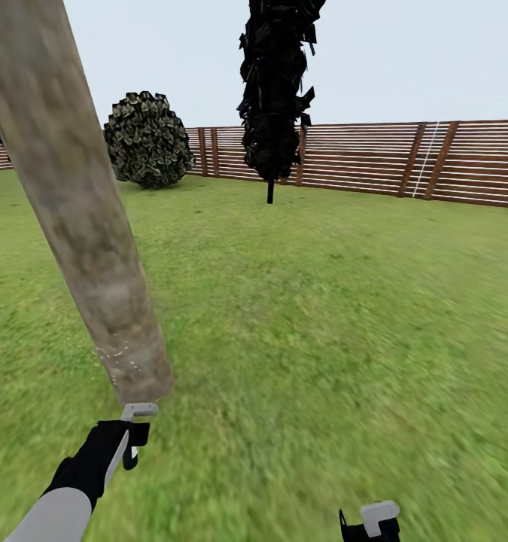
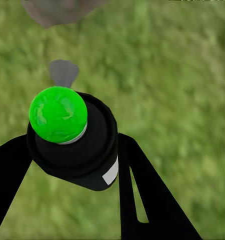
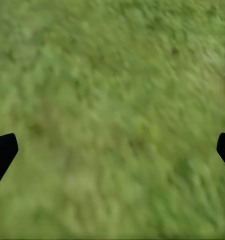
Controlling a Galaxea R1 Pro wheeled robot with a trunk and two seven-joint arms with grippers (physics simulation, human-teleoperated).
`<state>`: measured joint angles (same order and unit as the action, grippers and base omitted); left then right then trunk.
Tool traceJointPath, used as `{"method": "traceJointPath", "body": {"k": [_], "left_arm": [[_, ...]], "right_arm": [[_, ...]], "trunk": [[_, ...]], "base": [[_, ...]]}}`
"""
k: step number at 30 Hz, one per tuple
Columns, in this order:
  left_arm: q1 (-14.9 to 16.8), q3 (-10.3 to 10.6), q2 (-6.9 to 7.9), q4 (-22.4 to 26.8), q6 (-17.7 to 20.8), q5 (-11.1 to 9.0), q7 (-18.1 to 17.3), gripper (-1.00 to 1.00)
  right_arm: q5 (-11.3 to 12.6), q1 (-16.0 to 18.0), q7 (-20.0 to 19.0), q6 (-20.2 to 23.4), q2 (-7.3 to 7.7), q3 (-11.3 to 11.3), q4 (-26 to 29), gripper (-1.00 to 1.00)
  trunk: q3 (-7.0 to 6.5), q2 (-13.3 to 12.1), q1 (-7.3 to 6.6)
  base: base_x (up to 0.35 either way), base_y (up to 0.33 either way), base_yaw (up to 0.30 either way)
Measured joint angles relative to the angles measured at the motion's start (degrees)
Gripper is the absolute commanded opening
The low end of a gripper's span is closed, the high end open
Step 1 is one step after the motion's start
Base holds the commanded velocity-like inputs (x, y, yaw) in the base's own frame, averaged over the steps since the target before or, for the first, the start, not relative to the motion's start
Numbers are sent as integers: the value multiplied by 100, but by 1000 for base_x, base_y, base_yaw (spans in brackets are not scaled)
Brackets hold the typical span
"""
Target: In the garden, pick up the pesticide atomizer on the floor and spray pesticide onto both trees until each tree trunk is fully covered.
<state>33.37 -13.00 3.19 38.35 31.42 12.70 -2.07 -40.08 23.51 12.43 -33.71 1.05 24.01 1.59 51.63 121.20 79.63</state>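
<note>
The pesticide atomizer (image 2: 75,145), a small black bottle with a white label, shows a bright green top in the left wrist view. My left gripper (image 1: 137,433) is shut on it, one dark finger (image 2: 142,190) on each side. It is held low over the grass, just in front of the base of a thick, mottled beige-grey tree trunk (image 1: 80,218), which slants up to the head view's top left. A few white pesticide speckles (image 1: 118,352) dot the trunk's lowest part. The trunk's foot (image 2: 57,10) lies just beyond the bottle. My right gripper (image 1: 370,519) hangs open over bare grass.
Green lawn (image 1: 321,316) stretches ahead and to the right. A near-black tree (image 1: 276,90) with a thin dark trunk stands mid-distance, and a round bush (image 1: 148,139) sits at the back left. A brown slatted fence (image 1: 449,162) closes the far side.
</note>
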Motion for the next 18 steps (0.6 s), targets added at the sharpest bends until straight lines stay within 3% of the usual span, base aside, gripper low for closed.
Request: {"method": "traceJointPath", "body": {"k": [7, 8, 10, 14, 18], "left_arm": [[22, 4, -16, 57, 3, 4, -10, -100], [21, -24, 186, 215, 49, 13, -25, -100], [18, -28, 286, 264, 53, -8, -27, -100], [38, -3, 243, 364, 51, -28, -26, -100], [56, 17, 221, 856, 93, -24, -31, -100]], "right_arm": [[0, 0, -1, 0, 0, 1, 0, 100], [1, 0, -1, 0, 0, 2, -1, 100], [0, 0, -1, 0, 0, 0, 0, 100], [0, 0, -1, 0, 0, 2, -2, 100], [0, 0, -5, 0, -5, 0, -4, 100]], "trunk": [[0, 0, 0], [0, 0, 1], [0, 0, 3], [0, 0, 0], [-1, 0, 0]], "base": [[-22, -10, 0], [-265, 0, 0], [-238, 0, 0], [-41, 0, 0], [-3, 0, 0]]}}
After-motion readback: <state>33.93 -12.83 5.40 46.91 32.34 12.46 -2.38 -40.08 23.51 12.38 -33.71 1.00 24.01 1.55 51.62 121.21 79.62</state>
